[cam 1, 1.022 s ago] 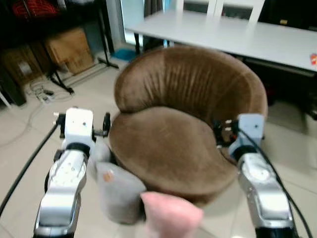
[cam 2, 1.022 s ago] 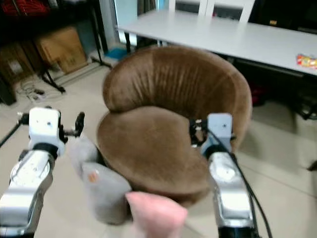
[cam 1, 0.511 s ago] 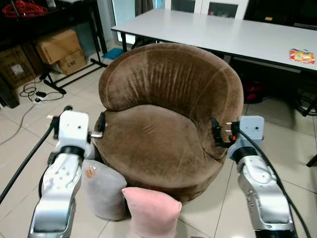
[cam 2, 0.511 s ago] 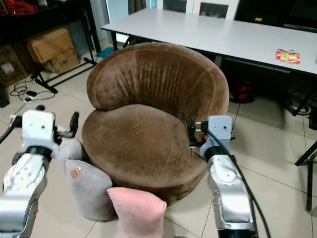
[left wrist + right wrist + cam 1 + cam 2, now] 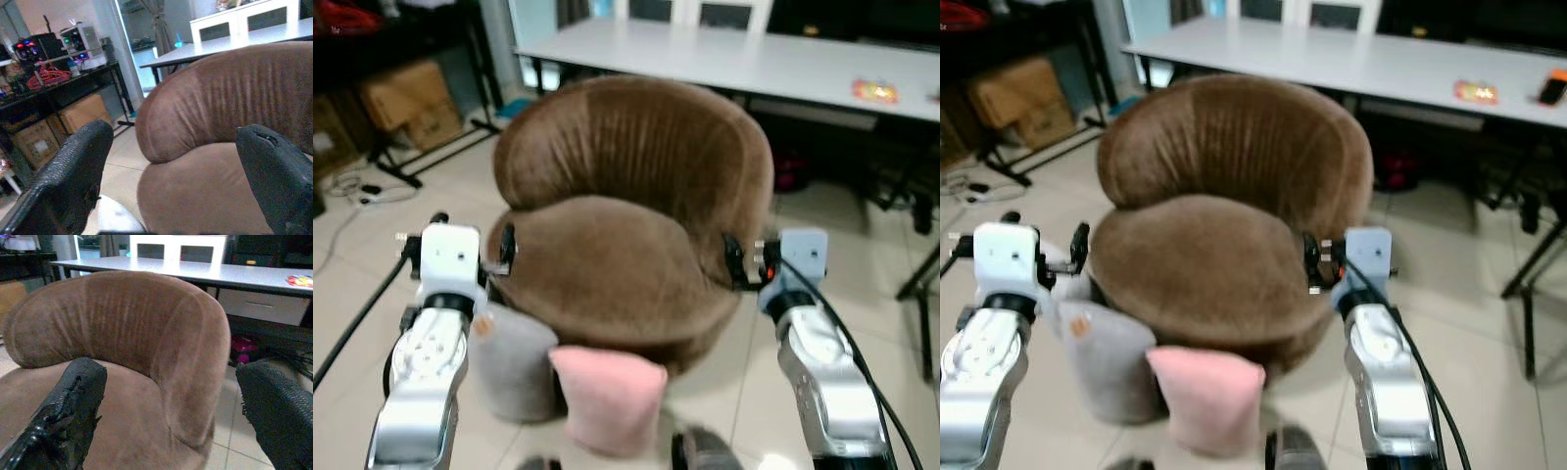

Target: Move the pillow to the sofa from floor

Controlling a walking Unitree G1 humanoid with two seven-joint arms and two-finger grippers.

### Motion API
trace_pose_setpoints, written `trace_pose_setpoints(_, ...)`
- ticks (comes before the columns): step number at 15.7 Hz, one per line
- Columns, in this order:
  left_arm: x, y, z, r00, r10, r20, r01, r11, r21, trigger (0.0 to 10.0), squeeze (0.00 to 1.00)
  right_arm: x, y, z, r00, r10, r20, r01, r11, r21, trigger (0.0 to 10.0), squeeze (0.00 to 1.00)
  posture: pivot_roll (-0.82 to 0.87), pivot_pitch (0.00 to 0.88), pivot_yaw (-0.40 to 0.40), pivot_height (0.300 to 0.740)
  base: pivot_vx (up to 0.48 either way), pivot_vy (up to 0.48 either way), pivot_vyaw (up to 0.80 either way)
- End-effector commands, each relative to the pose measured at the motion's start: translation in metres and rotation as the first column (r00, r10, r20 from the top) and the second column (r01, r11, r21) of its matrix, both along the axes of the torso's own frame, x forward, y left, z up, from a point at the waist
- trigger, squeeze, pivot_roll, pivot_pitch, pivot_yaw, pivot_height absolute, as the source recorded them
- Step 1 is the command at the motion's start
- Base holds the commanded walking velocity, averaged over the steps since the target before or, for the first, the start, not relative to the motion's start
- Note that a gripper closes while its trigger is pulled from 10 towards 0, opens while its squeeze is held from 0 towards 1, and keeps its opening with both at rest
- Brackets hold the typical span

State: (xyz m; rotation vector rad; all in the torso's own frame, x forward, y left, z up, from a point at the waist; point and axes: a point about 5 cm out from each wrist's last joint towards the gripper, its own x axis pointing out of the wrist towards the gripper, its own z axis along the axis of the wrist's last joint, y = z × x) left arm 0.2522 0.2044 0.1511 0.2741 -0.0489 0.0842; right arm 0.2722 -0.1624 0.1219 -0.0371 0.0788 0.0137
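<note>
Nearest, on the tiled floor (image 5: 342, 294): pink pillow (image 5: 607, 397) standing upright against the front of the sofa (image 5: 626, 225), touching a grey pillow (image 5: 514, 362) just to its left. Another pale cushion (image 5: 1062, 264) partly hidden behind the left arm, beside the sofa's left flank.

Raised at either side of the seat: left gripper (image 5: 166, 171), fingers (image 5: 73, 176) spread wide apart and empty, held at the sofa's left edge above the grey pillow; right gripper (image 5: 166, 401), fingers (image 5: 73, 401) likewise spread wide and empty, at the sofa's right edge. Neither touching the pink pillow.

Between them: round brown velvet seat with a curved back, bare.

Beyond: long white table (image 5: 724, 59) with a small colourful packet (image 5: 873, 91) near its right end; white cabinet with dark door panels behind it. Far left: dark shelf rack (image 5: 58, 73), cardboard boxes (image 5: 406, 103) under it, cables (image 5: 352, 186) on the floor. Slightly blurred throughout in the head views.
</note>
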Motion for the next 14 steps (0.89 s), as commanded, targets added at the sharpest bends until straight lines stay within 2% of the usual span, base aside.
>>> trace_pose_setpoints(1,-0.0011,0.0025,-0.0023,1.000,0.005,-0.005,-0.005,1.000,-0.007,10.0,0.00,0.0023,-0.0008,0.0008,1.000,0.001,-0.002,-0.001,1.000,0.003,10.0,0.00,-0.17,0.000,0.026,0.615,0.000,0.000,0.00)
trace_pose_setpoints(5,-0.0014,0.0043,-0.0061,1.000,0.023,-0.001,-0.023,0.999,0.028,10.0,0.00,0.0026,-0.0016,-0.0008,1.000,0.009,-0.016,-0.009,1.000,0.006,10.0,0.00,-0.17,0.000,0.023,0.605,0.000,0.000,0.00)
trace_pose_setpoints(10,-0.0039,0.0085,-0.0103,1.000,0.005,-0.006,-0.005,1.000,0.028,10.0,0.00,0.0020,-0.0022,-0.0038,0.999,0.028,-0.036,-0.028,0.999,0.017,10.0,0.00,-0.17,0.000,0.018,0.605,0.000,0.000,0.00)
trace_pose_setpoints(13,-0.0054,0.0110,-0.0122,1.000,0.000,-0.016,0.001,0.998,0.058,10.0,0.00,0.0024,-0.0050,-0.0049,0.999,0.026,-0.040,-0.027,0.999,-0.025,10.0,0.00,-0.16,0.000,0.013,0.605,0.000,0.000,0.00)
trace_pose_setpoints(14,-0.0057,0.0108,-0.0123,1.000,-0.003,-0.016,0.004,0.998,0.058,10.0,0.00,0.0035,-0.0076,-0.0044,0.999,0.014,-0.036,-0.016,0.998,-0.064,10.0,1.00,-0.16,0.000,0.013,0.605,0.000,0.000,0.00)
